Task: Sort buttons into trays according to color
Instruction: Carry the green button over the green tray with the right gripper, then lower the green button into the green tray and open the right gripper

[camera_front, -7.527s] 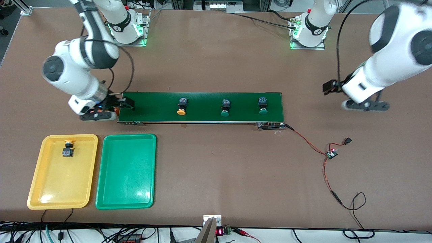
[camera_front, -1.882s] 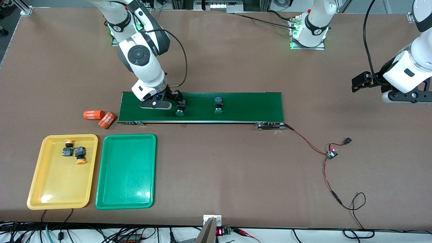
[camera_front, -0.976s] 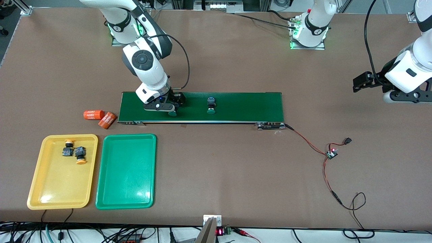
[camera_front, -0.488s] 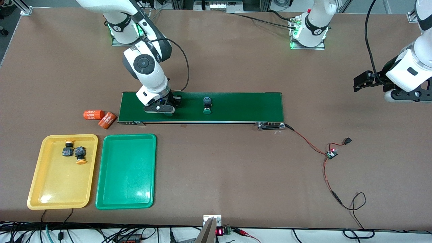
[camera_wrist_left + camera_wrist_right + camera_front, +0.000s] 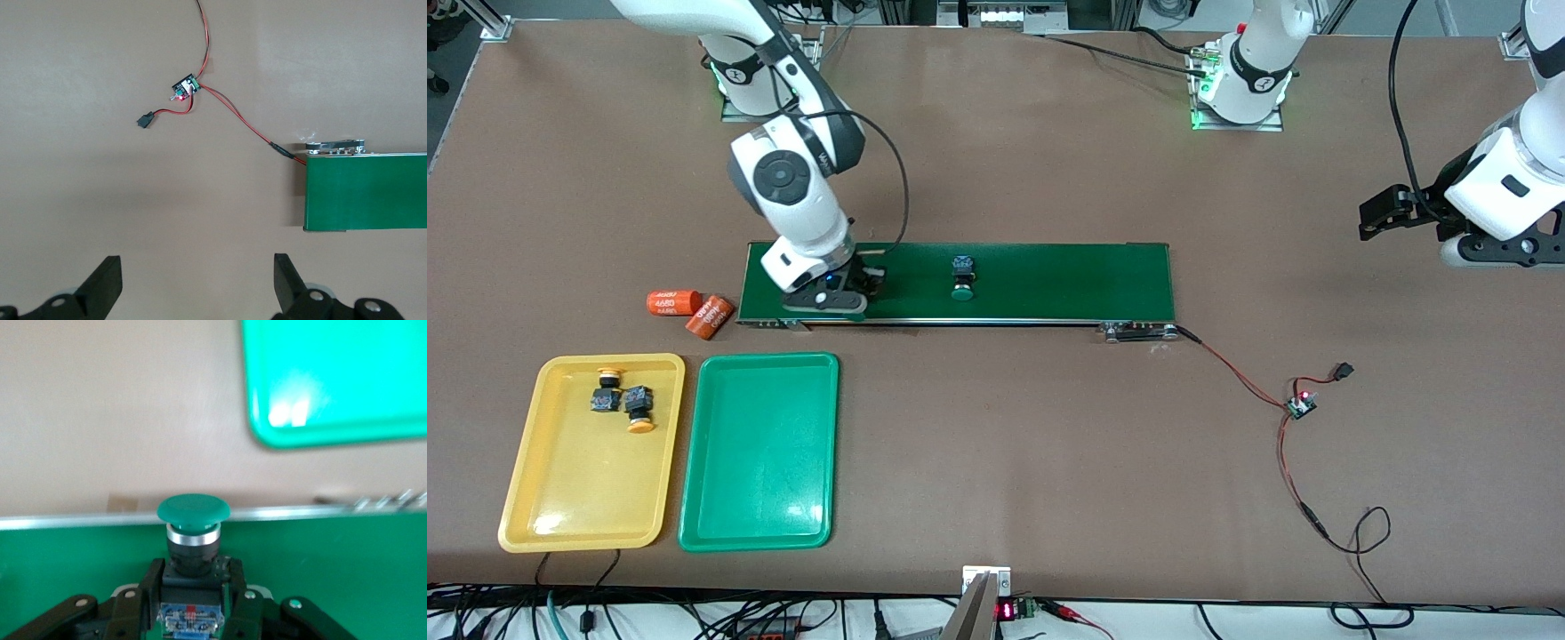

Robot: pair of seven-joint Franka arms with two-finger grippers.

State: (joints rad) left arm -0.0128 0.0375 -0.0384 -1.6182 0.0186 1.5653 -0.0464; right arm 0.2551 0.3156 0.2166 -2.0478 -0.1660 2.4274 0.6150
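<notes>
Front view: the yellow tray (image 5: pixel 525 498) lies toward the right arm's end of the table, close to the front camera, and holds two yellow-capped buttons, one (image 5: pixel 607 390) just beside the other (image 5: pixel 638 409), both in the part of the tray farthest from the camera. The green tray (image 5: pixel 760 498) sits just beside the yellow one and holds no buttons. Farther from the camera runs the dark-green belt (image 5: pixel 1049 280). A green-capped button (image 5: pixel 961 278) stands on the belt near its middle. The right gripper (image 5: pixel 845 289) is over the belt's end nearest the trays; what its fingers hold is hidden here. Two orange cylinders printed "4680" (image 5: pixel 692 309) lie on the table just off that belt end. The left gripper (image 5: pixel 1383 213) hangs over bare table at the left arm's end, waiting.

Left wrist view: the left gripper's fingers (image 5: pixel 107 283) stand wide apart with nothing between them, over brown table. The belt's end, red and black wires and a small circuit board (image 5: pixel 187 87) are in sight.

Right wrist view: the right gripper's fingers (image 5: pixel 143 597) are clamped on the black body of a second green-capped button (image 5: pixel 193 520), cap pointing outward, over the belt. A corner of the green tray shows.
</notes>
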